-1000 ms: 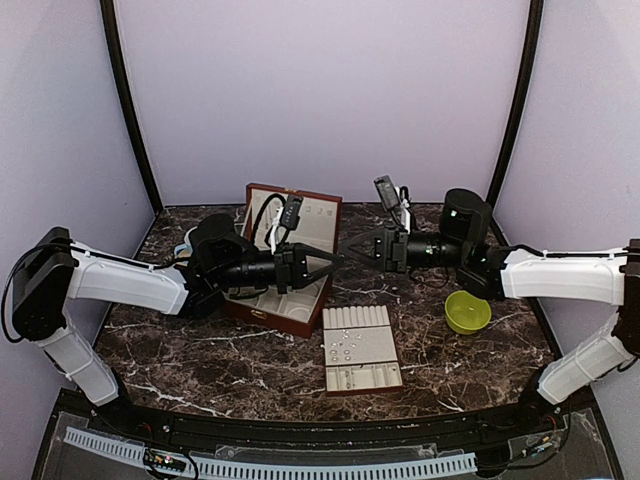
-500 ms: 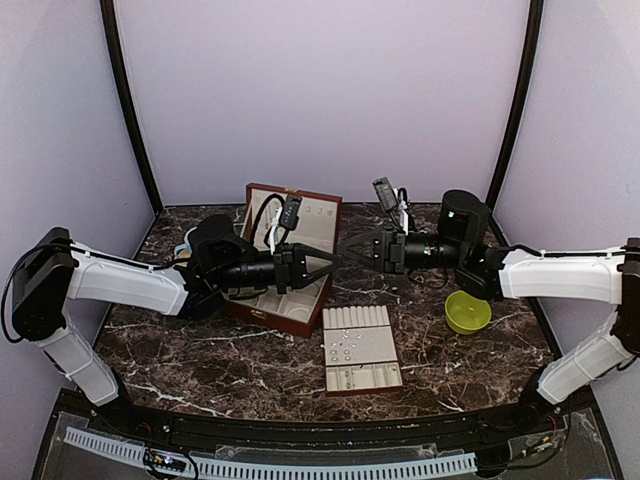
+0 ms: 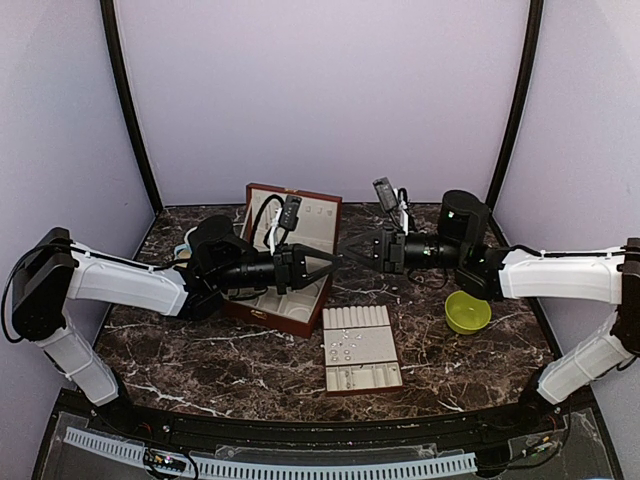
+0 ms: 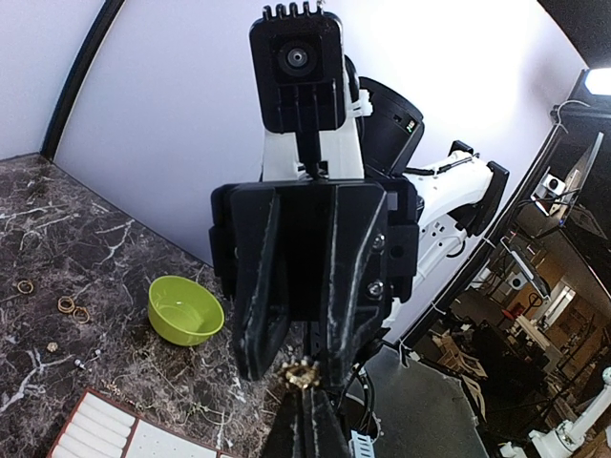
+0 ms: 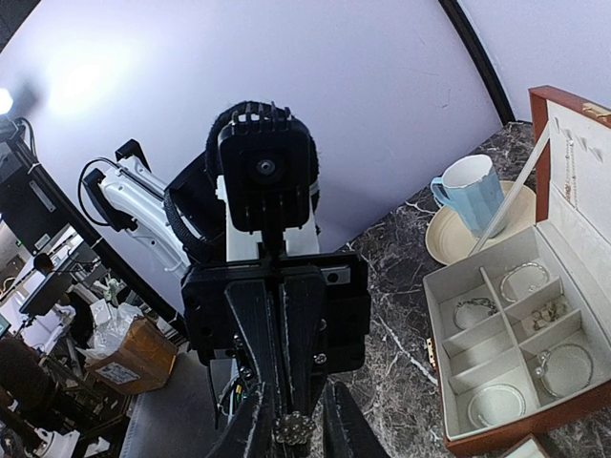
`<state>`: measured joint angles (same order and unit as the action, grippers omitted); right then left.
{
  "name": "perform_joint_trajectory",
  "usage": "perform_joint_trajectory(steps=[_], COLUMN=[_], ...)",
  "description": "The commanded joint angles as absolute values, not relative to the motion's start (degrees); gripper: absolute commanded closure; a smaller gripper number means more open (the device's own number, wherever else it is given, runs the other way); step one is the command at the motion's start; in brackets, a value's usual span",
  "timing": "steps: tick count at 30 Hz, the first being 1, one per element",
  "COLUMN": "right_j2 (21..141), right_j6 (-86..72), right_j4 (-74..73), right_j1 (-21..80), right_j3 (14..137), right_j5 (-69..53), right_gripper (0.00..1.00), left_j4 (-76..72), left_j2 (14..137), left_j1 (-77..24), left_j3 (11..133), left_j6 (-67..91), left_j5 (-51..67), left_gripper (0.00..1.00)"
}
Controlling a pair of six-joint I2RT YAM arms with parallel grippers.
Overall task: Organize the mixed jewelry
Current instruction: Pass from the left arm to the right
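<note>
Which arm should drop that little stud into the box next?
Right. The left gripper looks shut on the stud, while the right gripper stands open around it, about to take it. The box, though, sits on the left arm's side, close under its wrist.

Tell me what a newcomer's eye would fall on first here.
In mid-air at the centre, the left tool pinches a tiny jewelry piece, and the right tool faces it tip to tip, open around the piece. Below, an open reddish-brown box lies under the left tool, and a green bowl sits on the right tool's side.
</note>
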<state>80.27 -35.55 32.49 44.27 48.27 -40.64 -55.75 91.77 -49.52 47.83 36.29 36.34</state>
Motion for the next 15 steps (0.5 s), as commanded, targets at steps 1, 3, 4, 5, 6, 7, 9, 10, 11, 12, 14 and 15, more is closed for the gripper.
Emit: perform_joint_trajectory(steps=[1,3,4,5,6,7,9,10,11,12,14,15], right_j2=[81.0,81.1,81.1,81.2,81.3,81.4,81.3,81.1,80.9,80.8,80.5,80.5], right_j6=[-35.0,-34.9,-34.7,-34.5,-34.3,-34.2,-34.2,-34.3,-34.2,-34.2,-34.2,-34.2], right_j4=[33.0,33.0,32.9,32.5,32.2,32.0,32.1,32.2,32.3,32.3,32.4,32.4], right_j1=[44.7,44.7,44.7,44.7,44.7,44.7,44.7,44.7,44.7,44.7,44.7,44.7], right_j3=[47.5,47.5,47.5,47.5,47.5,47.5,47.4,47.3,47.3,47.3,47.3,47.3], right_j5=[-40.2,-40.2,-40.1,-40.0,-39.8,-39.8,-39.8,-39.8,-39.6,-39.6,-39.4,-39.4], right_gripper=[0.80,0.80,0.80,0.79,0.79,0.79,0.80,0.81,0.82,0.83,0.86,0.86], left_j4=[-58.5,-58.5,-58.6,-58.7,-58.8,-58.9,-58.8,-58.9,-58.9,-58.9,-59.0,-58.9], left_j2=[88.8,88.8,88.8,88.8,88.8,88.8,88.9,88.9,89.0,89.0,89.0,89.0], left_j1=[-49.9,-49.9,-49.9,-49.8,-49.8,-49.9,-49.9,-49.9,-49.8,-49.8,-49.8,-49.8], left_j3=[47.2,47.1,47.1,47.0,47.1,47.1,47.1,47.1,47.0,47.0,47.0,47.0], left_j6=[36.3,36.4,36.5,36.5,36.6,36.6,36.6,36.6,36.8,36.7,36.7,36.8], left_j5=[36.2,36.0,36.0,36.0,36.0,36.0,35.9,35.9,35.9,35.9,35.9,35.9], left_gripper=[1.00,1.00,1.00,1.00,1.00,1.00,1.00,1.00,1.00,1.00,1.00,1.00])
